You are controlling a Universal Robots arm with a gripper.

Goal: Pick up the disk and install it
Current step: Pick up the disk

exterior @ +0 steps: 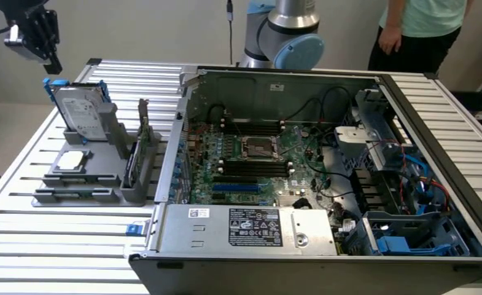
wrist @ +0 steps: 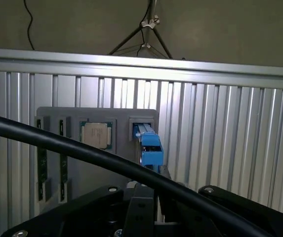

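1. Looking across the exterior view, we see the gripper (exterior: 51,61) hanging above the disk (exterior: 81,110), apart from it.
2. The disk stands upright in the grey holder (exterior: 101,195).
3. The gripper is nearly closed.

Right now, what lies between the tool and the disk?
Nothing: in the exterior view, bare air separates the tool from the upright disk lower down.

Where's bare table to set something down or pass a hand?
Bare slats of the table lie on the near side of the grey holder and along the computer case on the exterior view's right. Crowded: the narrow gap between holder and case, and the case's cabled inside.
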